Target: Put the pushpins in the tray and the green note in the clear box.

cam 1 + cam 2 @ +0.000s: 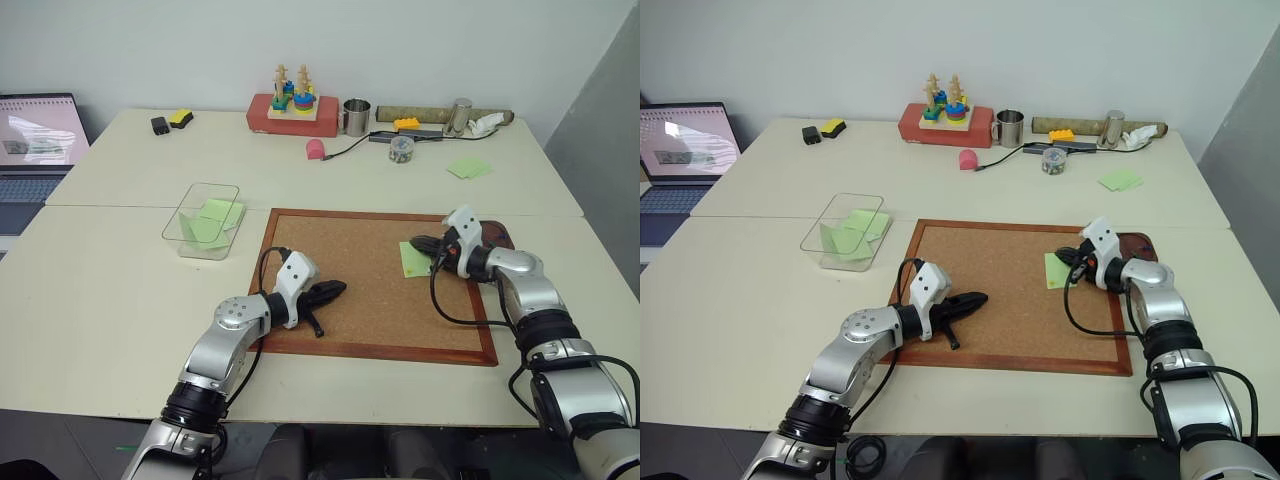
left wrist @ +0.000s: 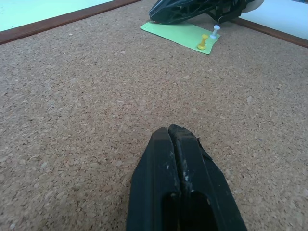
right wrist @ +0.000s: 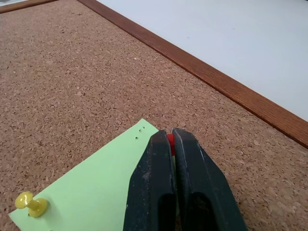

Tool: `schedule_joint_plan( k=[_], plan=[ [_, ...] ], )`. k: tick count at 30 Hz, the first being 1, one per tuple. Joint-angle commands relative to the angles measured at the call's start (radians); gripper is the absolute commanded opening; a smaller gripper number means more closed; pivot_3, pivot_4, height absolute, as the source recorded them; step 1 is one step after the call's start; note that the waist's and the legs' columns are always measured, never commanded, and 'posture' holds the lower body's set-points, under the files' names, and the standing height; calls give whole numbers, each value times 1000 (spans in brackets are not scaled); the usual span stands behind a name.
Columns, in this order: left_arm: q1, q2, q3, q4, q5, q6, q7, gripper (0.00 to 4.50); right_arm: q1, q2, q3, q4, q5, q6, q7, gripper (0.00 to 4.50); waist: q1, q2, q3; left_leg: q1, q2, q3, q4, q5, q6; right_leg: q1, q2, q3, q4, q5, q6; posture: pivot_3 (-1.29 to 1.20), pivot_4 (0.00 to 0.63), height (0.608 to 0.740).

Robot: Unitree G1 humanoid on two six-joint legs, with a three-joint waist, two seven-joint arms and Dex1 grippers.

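From the head views, the right tool (image 1: 432,246) sits at the far edge of the green note (image 1: 414,259), which lies on the cork board (image 1: 370,290) near its right edge. The tray (image 1: 1137,243) is just behind that arm, and the clear box (image 1: 203,220) stands well apart to the left, already holding pale green sheets. The left tool (image 1: 330,292) rests clenched and empty over the board's left part.

In the right wrist view, the right tool (image 3: 172,139) is clenched on a red pushpin (image 3: 170,141) at the note's (image 3: 91,192) edge; a yellow pushpin (image 3: 30,203) stands in the near left corner. Pulling should probably go straight out along the pin, so the paper does not tear.

In the left wrist view, a white pushpin (image 2: 214,32) stands beside the yellow one (image 2: 203,42).

The pale surface (image 1: 130,290) also carries a metal cup (image 1: 356,117) and a stacking toy (image 1: 292,100) along the wall.
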Motion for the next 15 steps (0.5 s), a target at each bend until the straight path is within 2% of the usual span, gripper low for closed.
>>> schedule_joint_plan(
  k=[1,15],
  plan=[
    [35,-10,-36,17,17,30,6,0,-5,-9,-52,-120,67,17,30,76,0,0,0,0,0,0,0,0,0,0,0,0,0,0,0,0,150,740],
    [52,-7,-35,25,41,33,32,0,4,1,-80,-217,118,98,22,76,-1,4,-2,1,0,1,0,0,0,1,0,0,0,0,0,0,150,740]
  ],
)
